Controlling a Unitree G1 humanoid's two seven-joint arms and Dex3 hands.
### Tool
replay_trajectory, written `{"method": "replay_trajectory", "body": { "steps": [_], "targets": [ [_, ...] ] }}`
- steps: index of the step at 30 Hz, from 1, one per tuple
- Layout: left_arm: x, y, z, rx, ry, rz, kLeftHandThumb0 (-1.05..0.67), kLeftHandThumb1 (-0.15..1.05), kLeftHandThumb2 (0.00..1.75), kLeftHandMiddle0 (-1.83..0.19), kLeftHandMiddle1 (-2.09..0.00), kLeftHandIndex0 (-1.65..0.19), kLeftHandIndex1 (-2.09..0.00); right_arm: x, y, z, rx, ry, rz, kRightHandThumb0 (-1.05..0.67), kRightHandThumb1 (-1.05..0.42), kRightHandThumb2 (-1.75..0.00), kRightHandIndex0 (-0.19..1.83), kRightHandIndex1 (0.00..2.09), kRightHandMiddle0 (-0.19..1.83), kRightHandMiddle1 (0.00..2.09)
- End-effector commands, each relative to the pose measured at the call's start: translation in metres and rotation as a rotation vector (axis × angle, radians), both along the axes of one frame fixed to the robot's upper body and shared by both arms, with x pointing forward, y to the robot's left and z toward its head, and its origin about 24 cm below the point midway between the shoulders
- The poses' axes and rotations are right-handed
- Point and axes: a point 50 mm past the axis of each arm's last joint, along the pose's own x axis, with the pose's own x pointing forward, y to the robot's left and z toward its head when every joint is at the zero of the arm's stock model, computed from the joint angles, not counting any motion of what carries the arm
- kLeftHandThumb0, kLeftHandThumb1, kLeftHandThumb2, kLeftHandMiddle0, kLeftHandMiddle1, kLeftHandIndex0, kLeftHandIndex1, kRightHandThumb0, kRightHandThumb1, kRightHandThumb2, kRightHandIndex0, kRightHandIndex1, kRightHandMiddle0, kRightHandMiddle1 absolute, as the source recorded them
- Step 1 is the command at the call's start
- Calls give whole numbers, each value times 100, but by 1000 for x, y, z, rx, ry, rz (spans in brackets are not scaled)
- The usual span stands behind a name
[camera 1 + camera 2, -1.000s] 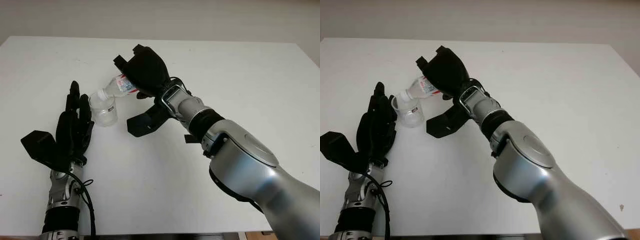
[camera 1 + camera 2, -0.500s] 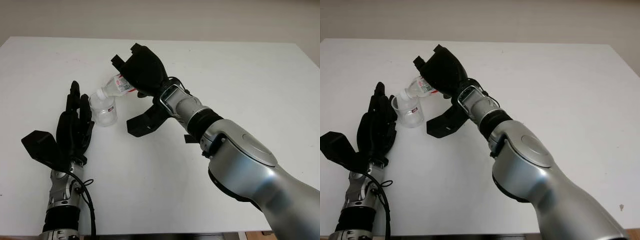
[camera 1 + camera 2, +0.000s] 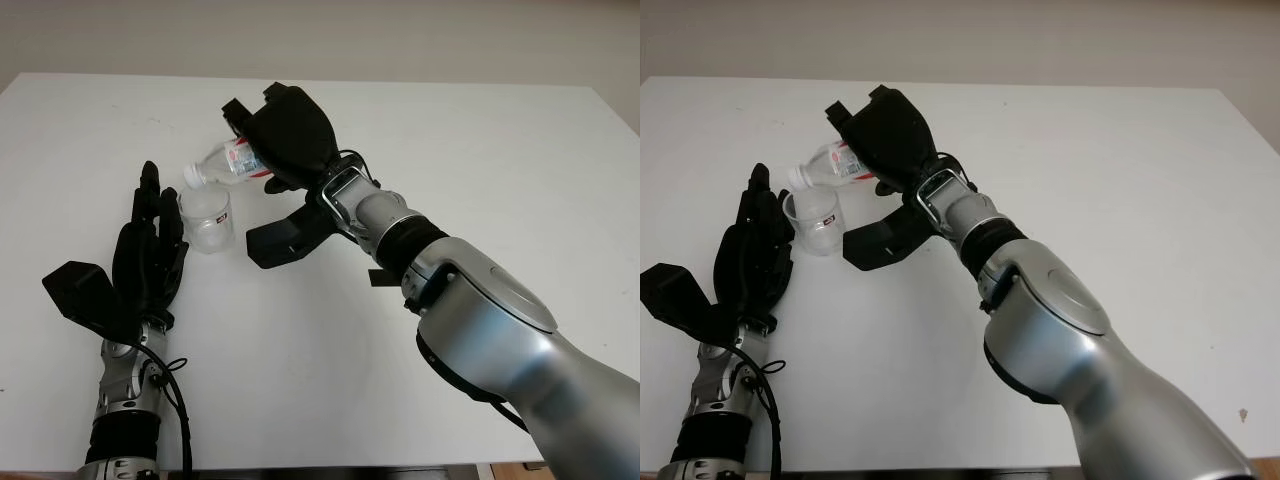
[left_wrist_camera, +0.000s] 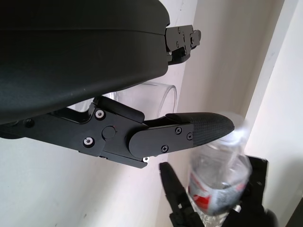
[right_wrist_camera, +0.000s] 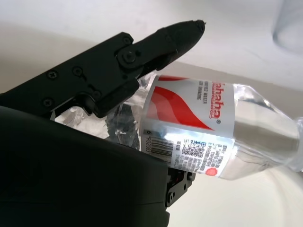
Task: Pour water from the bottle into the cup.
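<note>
In the upper middle of the head views, the right hand point(image 3: 285, 140) is closed around the bottle point(image 3: 228, 162), holding it nearly level above the white table point(image 3: 520, 180) with its white-capped neck pointing toward the frame's left. The clear cup point(image 3: 206, 220) stands upright just below the bottle's mouth. At lower left, the left hand point(image 3: 145, 265) is open and holds nothing, its fingertips just beside the cup.

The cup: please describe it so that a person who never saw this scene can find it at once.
On the white table, look beside the open left hand, on its right. The cup stands there upright, below the mouth of the bottle held by the right hand. It is clear, short, and has a small printed mark on its side.
</note>
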Motion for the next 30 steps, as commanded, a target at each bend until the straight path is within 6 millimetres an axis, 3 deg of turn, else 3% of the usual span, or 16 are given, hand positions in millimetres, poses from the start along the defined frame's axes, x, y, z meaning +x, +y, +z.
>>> {"method": "replay_trajectory", "body": {
  "steps": [1, 6, 13, 22, 26, 30],
  "targets": [
    [-5, 4, -8, 0, 32, -1, -75, 105, 52, 15, -5, 13, -5, 2, -8, 6, 120, 20, 6, -42, -105, -28, 122, 209, 65, 209],
    [-4, 7, -7, 8, 30, -6, -75, 105, 52, 15, -6, 12, -6, 5, -27, 6, 365, 82, -5, -44, -105, -28, 130, 209, 84, 209],
    [-4, 8, -6, 13, 36, -8, -75, 105, 51, 13, -6, 11, -6, 5, -61, -13, 772, 347, 108, -40, -105, -32, 140, 209, 108, 209],
    [-2, 9, -5, 34, 50, -26, -75, 105, 53, 13, -5, 12, -5, -16, -103, -66, 1123, 642, 279, -38, -105, -36, 138, 209, 106, 209],
    [0, 9, -4, 40, 52, -41, -75, 105, 52, 12, -6, 12, -6, -25, -120, -93, 1261, 779, 236, -42, -105, -36, 136, 209, 105, 209],
    [1, 8, -3, 38, 63, -49, -75, 105, 52, 12, -6, 12, -5, -36, -133, -103, 1309, 806, 223, -41, -105, -36, 135, 209, 97, 209]
  ]
}}
